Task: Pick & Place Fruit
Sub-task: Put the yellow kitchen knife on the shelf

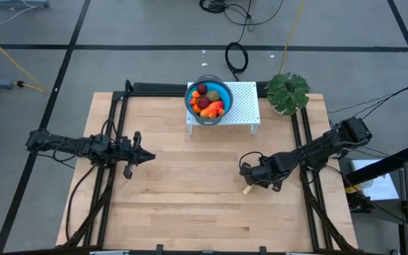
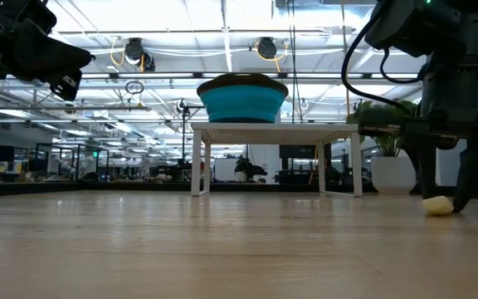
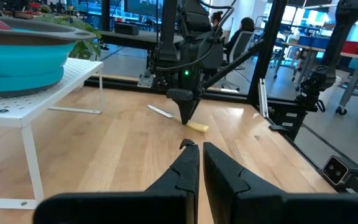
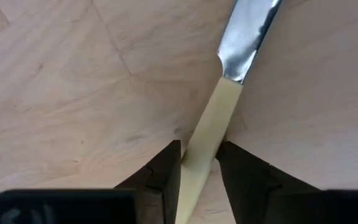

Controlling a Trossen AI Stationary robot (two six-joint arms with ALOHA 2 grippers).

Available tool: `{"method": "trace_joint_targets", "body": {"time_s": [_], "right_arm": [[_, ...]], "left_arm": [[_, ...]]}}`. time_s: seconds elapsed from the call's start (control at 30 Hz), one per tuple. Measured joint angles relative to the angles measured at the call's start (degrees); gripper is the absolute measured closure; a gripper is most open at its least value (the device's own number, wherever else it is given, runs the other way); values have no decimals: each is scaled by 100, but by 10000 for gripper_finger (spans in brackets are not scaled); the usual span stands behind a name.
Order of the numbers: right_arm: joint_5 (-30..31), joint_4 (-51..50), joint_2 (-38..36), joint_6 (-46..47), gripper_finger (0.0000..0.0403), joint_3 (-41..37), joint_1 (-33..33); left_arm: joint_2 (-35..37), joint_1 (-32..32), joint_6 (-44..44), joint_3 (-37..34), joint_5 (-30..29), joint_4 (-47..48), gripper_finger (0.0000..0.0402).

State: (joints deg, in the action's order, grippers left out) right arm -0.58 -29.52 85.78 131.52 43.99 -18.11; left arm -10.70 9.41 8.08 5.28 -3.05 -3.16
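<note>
The fruit [image 1: 207, 99], red, orange and brownish pieces, lies heaped in a blue bowl [image 1: 190, 95] on a white perforated rack [image 1: 243, 99] at the table's far middle. A knife with a pale yellow handle [image 4: 219, 112] and a silver blade [image 4: 247, 37] lies flat on the wood at the right. My right gripper [image 1: 255, 180] stands over it, pointing steeply down, closing on the handle. My left gripper [image 1: 147, 156] hovers level at the left, shut and empty. My right gripper has the knife's yellow handle [image 4: 199, 155] between its two fingers [image 4: 166, 168], one on each long side, some way back from the blade. The fingers come from above, slanting steeply down, and lie across the handle. The knife rests flat on the table.
A green leafy plant [image 1: 287, 92] in a white pot stands at the far right corner beside the rack. Black frame rails [image 1: 115, 134] run along the table's left and right sides. Bare wood stretches between the two arms and toward the near edge.
</note>
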Motion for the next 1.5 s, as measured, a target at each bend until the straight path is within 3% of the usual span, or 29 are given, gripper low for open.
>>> {"method": "trace_joint_targets", "body": {"time_s": [0.57, 1.13, 1.5], "right_arm": [[-271, -130, -7, -258, 352, 15, -4], [-266, -183, -164, -1092, 352, 13, -7], [353, -523, -958, -1575, 376, 8, -7]], "left_arm": [[2, 2, 39, 0, 2, -4, 380], [1, 0, 146, 0, 11, -9, 380], [0, 0, 143, 0, 21, -15, 380]]}}
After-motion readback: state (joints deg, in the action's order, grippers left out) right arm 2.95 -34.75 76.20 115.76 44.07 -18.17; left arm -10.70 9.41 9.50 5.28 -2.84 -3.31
